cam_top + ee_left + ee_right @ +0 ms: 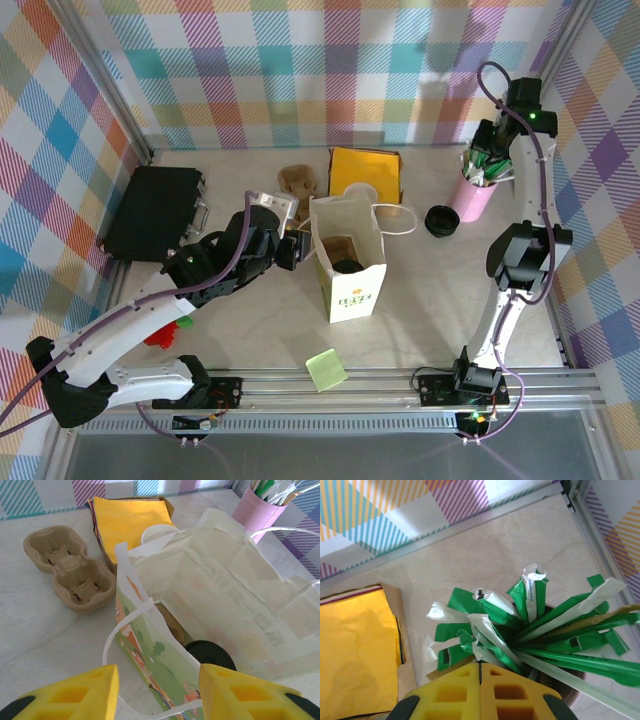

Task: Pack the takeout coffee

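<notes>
The takeout coffee shows as a black round lid [210, 652] deep inside the white paper bag [215, 580], which stands mid-table [350, 290]; the lid also appears from above [347, 266]. My left gripper [159, 680] is open at the bag's left side [293, 250], its yellow fingers either side of the bag's near wall and white handle, touching neither. My right gripper [480, 664] is shut at the back right [484, 155], its tips against the green-and-white wrapped sticks [520, 625] in the pink cup [472, 198]. Whether a wrapper is pinched I cannot tell.
A brown pulp cup carrier [70, 570] lies left of the bag, a box of yellow paper [365, 170] behind it. A black round thing [440, 220] sits beside the pink cup. A black case [150, 212] lies far left, a green note [326, 368] near the front edge.
</notes>
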Controlling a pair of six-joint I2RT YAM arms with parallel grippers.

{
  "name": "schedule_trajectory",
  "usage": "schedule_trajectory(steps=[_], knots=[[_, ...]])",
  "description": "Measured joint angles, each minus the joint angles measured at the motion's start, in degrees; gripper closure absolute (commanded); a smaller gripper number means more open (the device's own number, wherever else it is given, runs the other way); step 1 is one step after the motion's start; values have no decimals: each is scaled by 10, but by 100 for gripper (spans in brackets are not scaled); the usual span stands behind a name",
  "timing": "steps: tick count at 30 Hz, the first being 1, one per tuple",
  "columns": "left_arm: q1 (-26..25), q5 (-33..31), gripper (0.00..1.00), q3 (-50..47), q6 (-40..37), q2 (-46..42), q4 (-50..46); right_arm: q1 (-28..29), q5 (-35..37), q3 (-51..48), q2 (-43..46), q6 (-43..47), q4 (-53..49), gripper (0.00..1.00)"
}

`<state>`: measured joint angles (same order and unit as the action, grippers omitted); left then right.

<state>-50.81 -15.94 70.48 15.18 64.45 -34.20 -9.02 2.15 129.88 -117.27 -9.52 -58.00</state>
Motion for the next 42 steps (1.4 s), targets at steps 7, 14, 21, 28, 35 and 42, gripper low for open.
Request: schedule_trajectory(steps=[7,14,21,28,35,42], knots=[[0,3,54,0,2,-1,0,0,-10,2,69,2,-7,94],[0,9,54,0,6,-17,1,0,-29,6,137,0,-23,97],[0,20,55,-10,20,-41,12,0,-49,32,183,-7,-40,98],[0,31,55,-18,32,-46,15,0,-68,56,220,-10,-51,100],[0,35,56,-18,37,-46,15,0,-91,88,254,-16,-62,100],[0,43,56,-19,47,-51,16,0,-167,93,294,-42,-64,100]])
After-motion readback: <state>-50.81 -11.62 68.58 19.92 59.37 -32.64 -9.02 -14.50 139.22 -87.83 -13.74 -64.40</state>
